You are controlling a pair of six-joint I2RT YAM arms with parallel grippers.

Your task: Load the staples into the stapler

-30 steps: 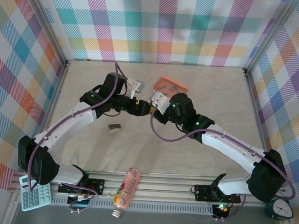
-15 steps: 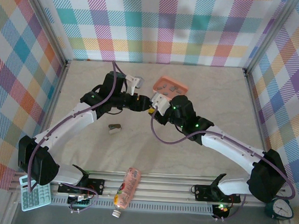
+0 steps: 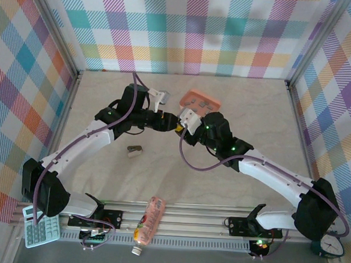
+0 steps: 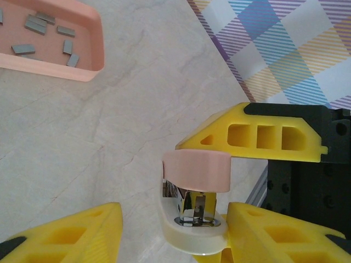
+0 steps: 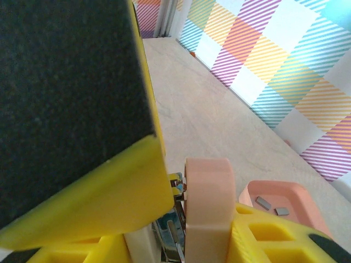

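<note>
Two claws meet over the middle of the table (image 3: 238,100), with one stapler (image 5: 208,203) between them

Item 1, right claw (image 3: 181,124): pinching the stapler across its thickness. In the right wrist view the pink lid (image 4: 196,171) lies against one finger and the cream side lies under the other

Item 2, left claw (image 4: 174,233): spread. The cream base (image 4: 189,245) rests against its 3 o'clock finger (image 4: 285,235), and bare table shows in the gap before its 9 o'clock finger (image 4: 66,235)

Item 3, stapler: the lid stands apart from the base, with the metal magazine (image 4: 194,211) showing between them. Whether any strip sits inside cannot be told

Item 4, change over the last second: the left claw has crept toward 1 o'clock and closed up on the right claw, while the stapler has stayed in place. The tray itself has not shifted

Item 5, staples (image 4: 37,24): several grey strips lying loose in the salmon tray, at 1 o'clock from the claws, none picked up

Item 6, judgement: the stapler is being opened and steadied and loading has not begun. One claw must come free to fetch a strip

Item 7, outlying: a small dark-and-grey object (image 3: 134,151) at 7 o'clock, and a bottle (image 3: 149,219) at 6 o'clock on the near rail
</note>
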